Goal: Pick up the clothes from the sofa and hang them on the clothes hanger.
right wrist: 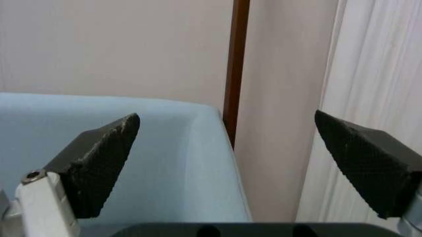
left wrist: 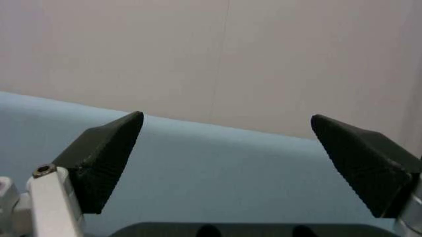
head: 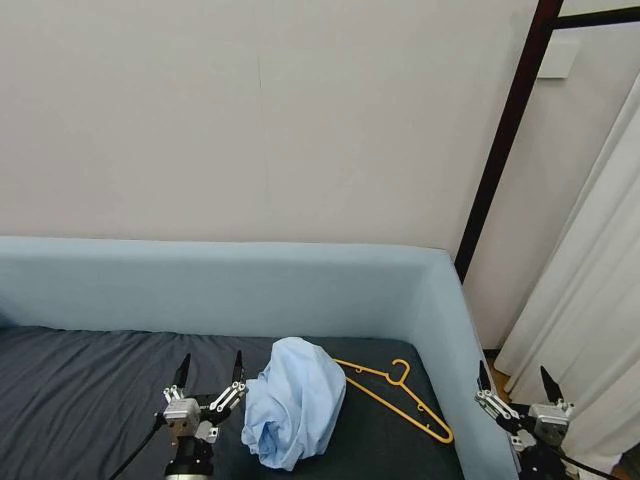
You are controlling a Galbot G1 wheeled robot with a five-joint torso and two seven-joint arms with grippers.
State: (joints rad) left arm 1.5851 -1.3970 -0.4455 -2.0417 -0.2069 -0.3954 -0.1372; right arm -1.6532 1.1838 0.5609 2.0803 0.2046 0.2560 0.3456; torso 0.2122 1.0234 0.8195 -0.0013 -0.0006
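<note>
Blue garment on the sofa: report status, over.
Left gripper open, raised above the seat, left of blue garment. Right gripper open, outside the sofa end. Garment crumpled on seat, orange hanger on its right. Nothing in the way.

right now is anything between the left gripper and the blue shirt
Nothing visible. The open left gripper is raised well above the sofa seat, to the left of the blue shirt; the orange hanger lies on the shirt's other side.
</note>
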